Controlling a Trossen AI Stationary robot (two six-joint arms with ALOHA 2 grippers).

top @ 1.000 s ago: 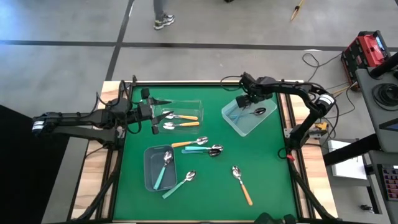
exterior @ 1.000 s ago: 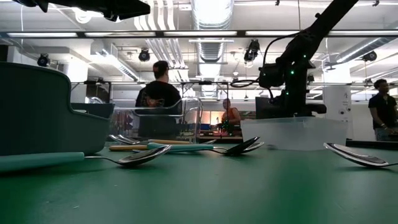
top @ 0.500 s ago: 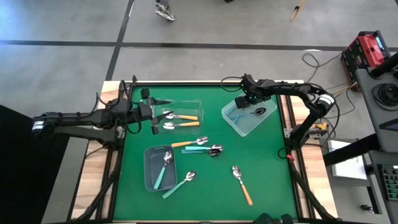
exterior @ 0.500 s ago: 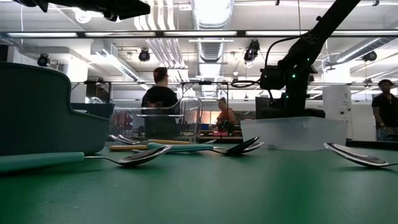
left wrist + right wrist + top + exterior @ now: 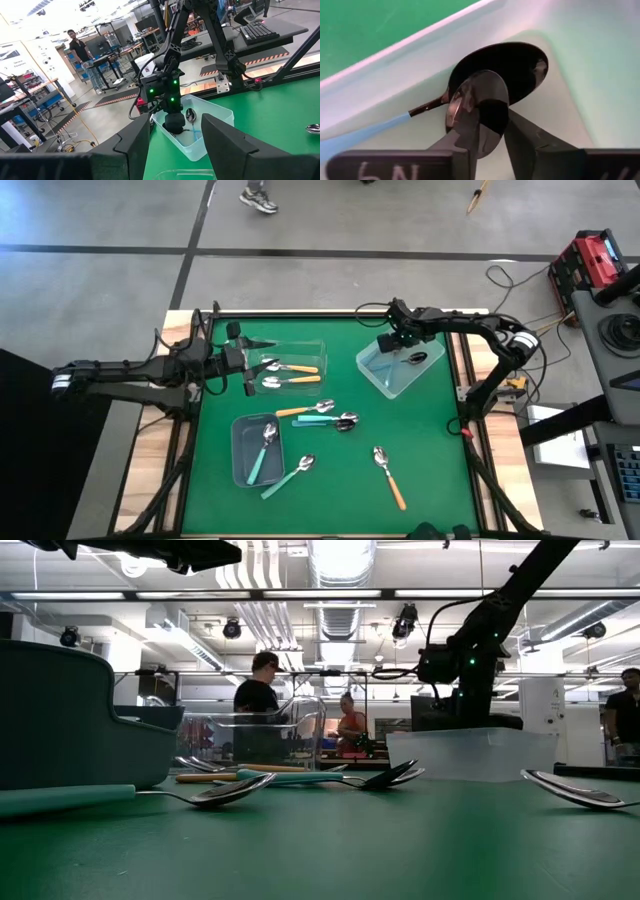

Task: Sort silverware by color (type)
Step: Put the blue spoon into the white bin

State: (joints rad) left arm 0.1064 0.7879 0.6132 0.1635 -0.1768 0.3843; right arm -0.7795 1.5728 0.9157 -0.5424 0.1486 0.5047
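- Over the clear bin [image 5: 402, 367] at the tabletop's far right, the right end effector [image 5: 392, 348] dips in among the blue-handled spoons [image 5: 416, 359]; it sits about where it did a second ago, already down in the bin.
- Right wrist view: its dark fingers [image 5: 530, 142] stand close on either side of a shiny spoon bowl [image 5: 479, 111], and a light-blue handle [image 5: 365, 134] runs off along the bin wall. The fingers have narrowed from wide apart within the last second; I cannot tell whether they already pinch the spoon or have just let it go.
- Judgement: either way a blue spoon is in the blue bin, so this item's sort looks about done.
- Left end effector [image 5: 246, 360] hangs by the clear bin [image 5: 312, 345] with the orange spoons [image 5: 287, 367] at the far left, fingers apart, holding nothing, unchanged over the second.
- Grey bin [image 5: 240, 450] near the front holds one teal spoon [image 5: 264, 452].
- Loose on the green tabletop [image 5: 430, 450] and unmoved: an orange spoon [image 5: 296, 410] and two teal/blue spoons [image 5: 325, 420] mid-table, a teal one [image 5: 289, 476] just beside the grey bin, an orange one [image 5: 389, 477] at the front right.
- Judgement: sort is partway, five loose pieces left.
- Person [image 5: 258, 710] in the room behind has shifted slightly; no bearing on the task.
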